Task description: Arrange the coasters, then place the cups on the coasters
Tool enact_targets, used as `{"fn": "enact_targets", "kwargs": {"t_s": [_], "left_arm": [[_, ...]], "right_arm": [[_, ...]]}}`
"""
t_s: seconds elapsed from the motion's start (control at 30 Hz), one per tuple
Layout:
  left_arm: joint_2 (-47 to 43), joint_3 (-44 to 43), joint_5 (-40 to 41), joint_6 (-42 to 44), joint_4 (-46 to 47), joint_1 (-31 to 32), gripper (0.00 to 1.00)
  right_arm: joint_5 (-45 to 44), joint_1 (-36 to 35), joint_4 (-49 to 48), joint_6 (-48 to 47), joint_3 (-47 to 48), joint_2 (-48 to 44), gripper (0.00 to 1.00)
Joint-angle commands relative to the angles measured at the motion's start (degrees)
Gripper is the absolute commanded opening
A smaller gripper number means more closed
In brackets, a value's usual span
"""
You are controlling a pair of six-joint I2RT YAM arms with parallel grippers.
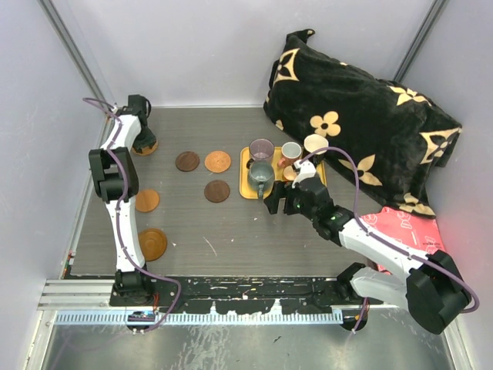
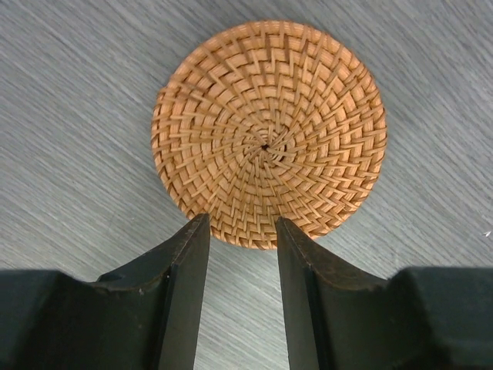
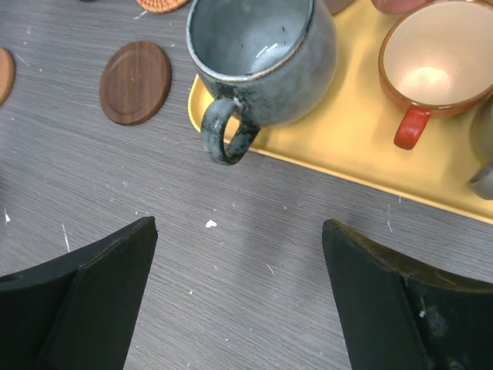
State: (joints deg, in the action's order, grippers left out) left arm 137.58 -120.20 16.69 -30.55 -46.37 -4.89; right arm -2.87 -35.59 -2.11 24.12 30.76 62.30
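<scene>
Nearest the lens, the right tool (image 3: 239,231) stands wide open and empty, well above the surface (image 3: 231,324). Straight ahead, slightly left of its centre line, the grey-green mug (image 3: 266,69) sits upright at the yellow tray's (image 3: 347,166) near edge, its handle (image 3: 225,139) pointing back at the tool. The right arm is by far the nearer. The left tool (image 2: 242,227), part open and holding nothing, hovers at a woven coaster's (image 2: 268,131) near rim.
</scene>
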Motion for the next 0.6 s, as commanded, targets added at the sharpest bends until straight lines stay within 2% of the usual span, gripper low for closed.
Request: {"fn": "enact_targets", "kwargs": {"t_s": [0.0, 0.13, 0.57], "left_arm": [[-1.12, -0.03, -0.47, 0.98, -3.27, -0.30, 0.42], [-2.47, 3.21, -0.98, 0.78, -4.02, -0.30, 0.41], [-13.90, 24.13, -5.61, -2.34, 3.51, -0.23, 0.41]], "right_arm": [[-0.05, -0.44, -1.73, -0.45, 1.53, -2.67, 0.93], [0.33, -0.42, -1.62, -0.13, 0.91, -4.05, 0.93], [0.73, -0.37, 0.22, 1.12, -1.41, -10.71, 0.93]]}}
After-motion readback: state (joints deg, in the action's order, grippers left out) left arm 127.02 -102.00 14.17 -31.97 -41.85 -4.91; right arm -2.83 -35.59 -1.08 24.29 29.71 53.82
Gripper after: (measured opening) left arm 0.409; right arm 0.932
